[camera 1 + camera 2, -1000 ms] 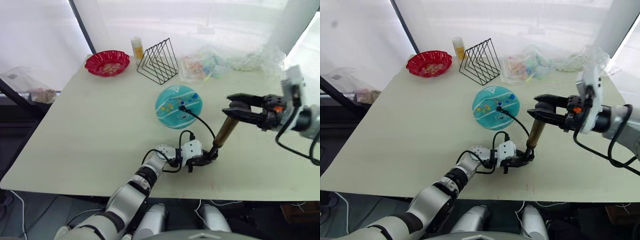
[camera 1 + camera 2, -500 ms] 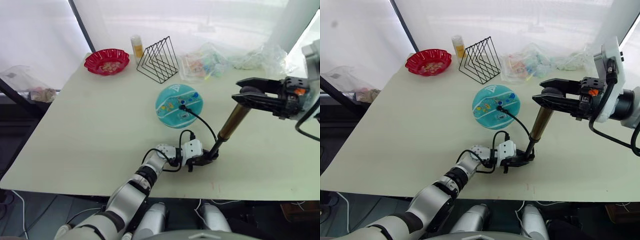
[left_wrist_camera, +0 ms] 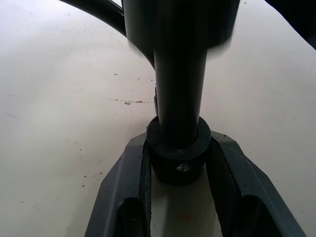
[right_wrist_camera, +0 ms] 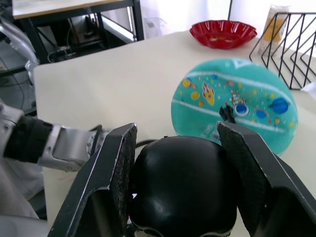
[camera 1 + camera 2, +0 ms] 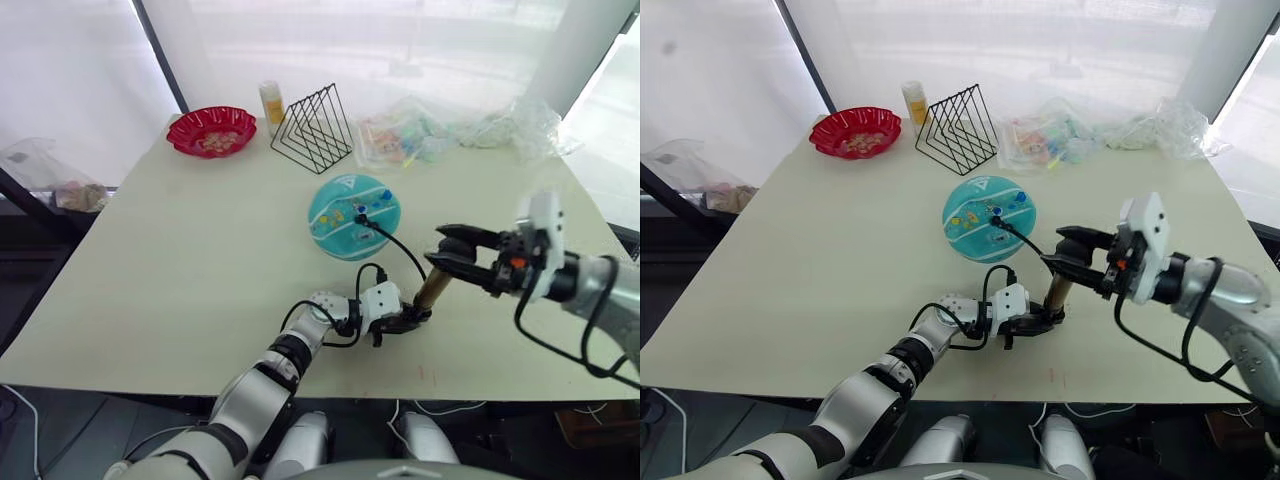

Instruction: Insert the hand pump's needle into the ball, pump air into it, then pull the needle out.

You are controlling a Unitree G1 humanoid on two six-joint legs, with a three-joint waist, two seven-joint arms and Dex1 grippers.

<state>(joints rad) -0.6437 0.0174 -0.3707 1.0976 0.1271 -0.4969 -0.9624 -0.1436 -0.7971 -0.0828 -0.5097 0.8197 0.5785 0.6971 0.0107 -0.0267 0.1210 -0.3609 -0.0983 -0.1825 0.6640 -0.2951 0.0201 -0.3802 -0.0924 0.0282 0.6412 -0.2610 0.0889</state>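
The teal ball (image 5: 352,218) lies flattish at mid-table. The needle's black fitting (image 4: 228,112) sits in the ball's top, and the pin itself is hidden. A thin black hose (image 5: 402,246) curves from the fitting to the hand pump (image 5: 432,288), which stands tilted in front of the ball. My left gripper (image 5: 408,318) is shut on the pump's black base (image 3: 178,159), low on the table. My right gripper (image 5: 445,255) is shut on the black handle (image 4: 180,187) at the pump's top, with only a short stretch of brass showing.
A red bowl (image 5: 211,130), a small bottle (image 5: 271,102) and a black wire rack (image 5: 313,127) stand at the table's far left. Crumpled plastic bags (image 5: 412,135) lie along the far edge. A cable loops by my left wrist (image 5: 366,275).
My right gripper lifted the handle high half a second ago and has now pushed it down, so the pump is much shorter. The left gripper stays on the base.
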